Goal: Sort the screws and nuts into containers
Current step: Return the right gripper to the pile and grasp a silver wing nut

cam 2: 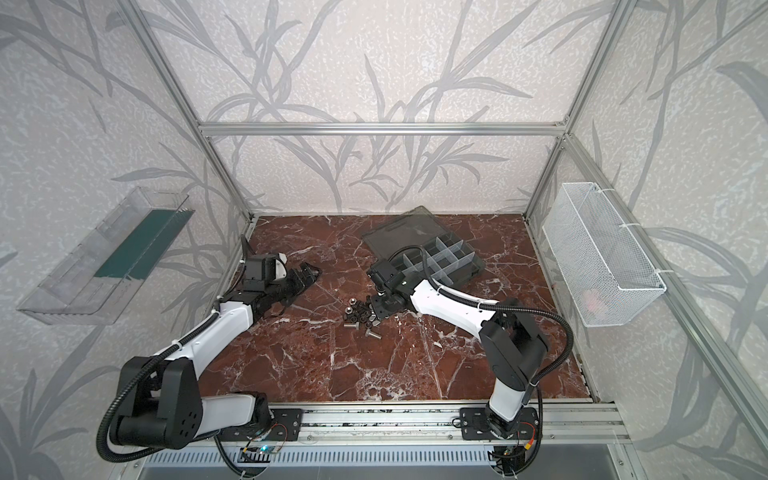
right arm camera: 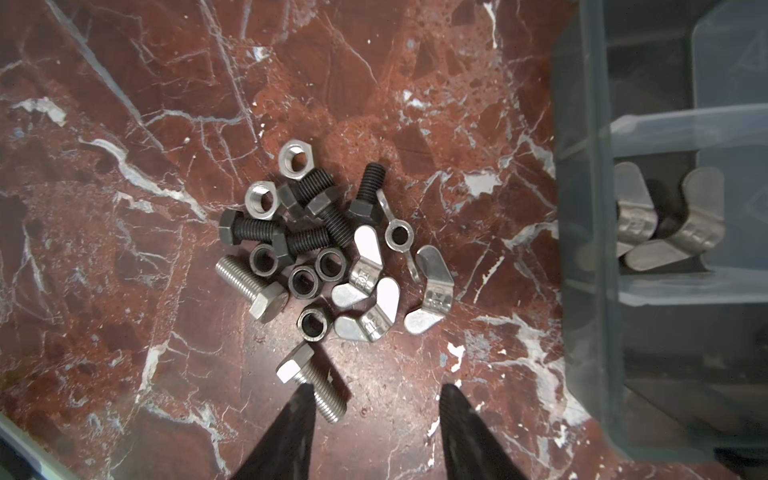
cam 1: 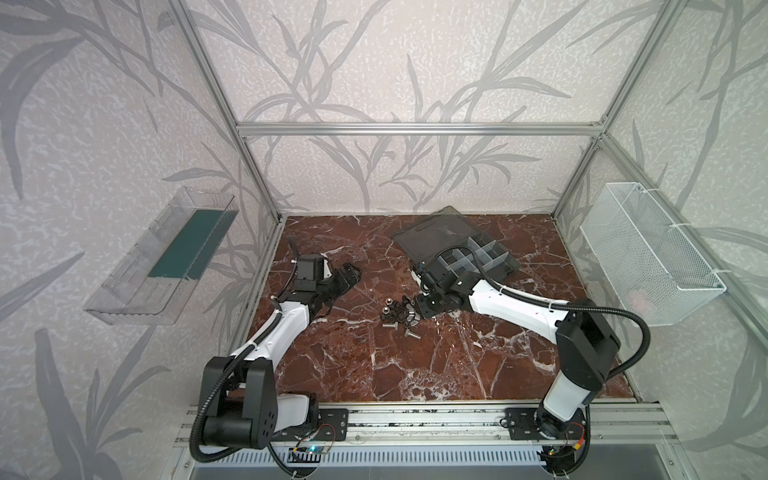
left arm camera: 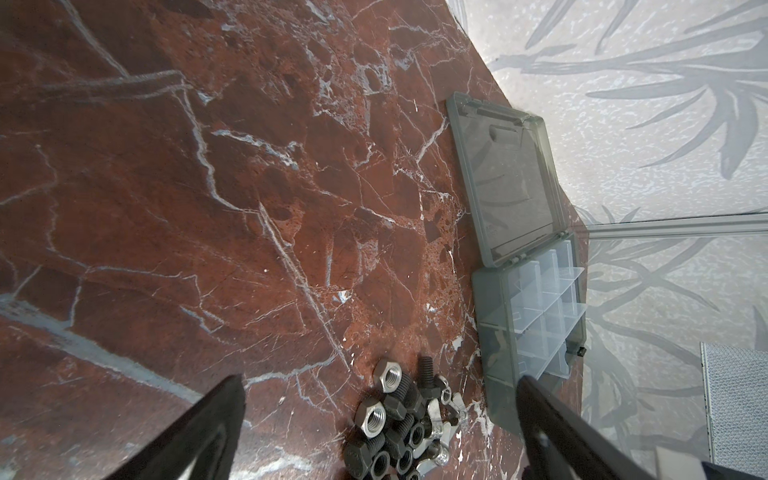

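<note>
Lab-type robot test cell: alu-profile frame (cam 1: 415, 129), leaf-wallpaper panels (cam 1: 374, 62), marble-look tabletop (cam 1: 415, 357), 2 arms (cam 1: 284, 328) on base rail (cam 1: 419, 420)

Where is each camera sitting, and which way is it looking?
Both top views: high over the front rail, looking down at the whole table; left arm, left gripper, right arm, right gripper all show.
Left wrist: on the left arm, looking across the table at the pile of screws and nuts and the organiser box; its open fingers frame the view.
Right wrist: on the right arm, looking down on the pile, box at the edge; its open fingers show.
Shared: both wrist views see the same pile and box.
</note>
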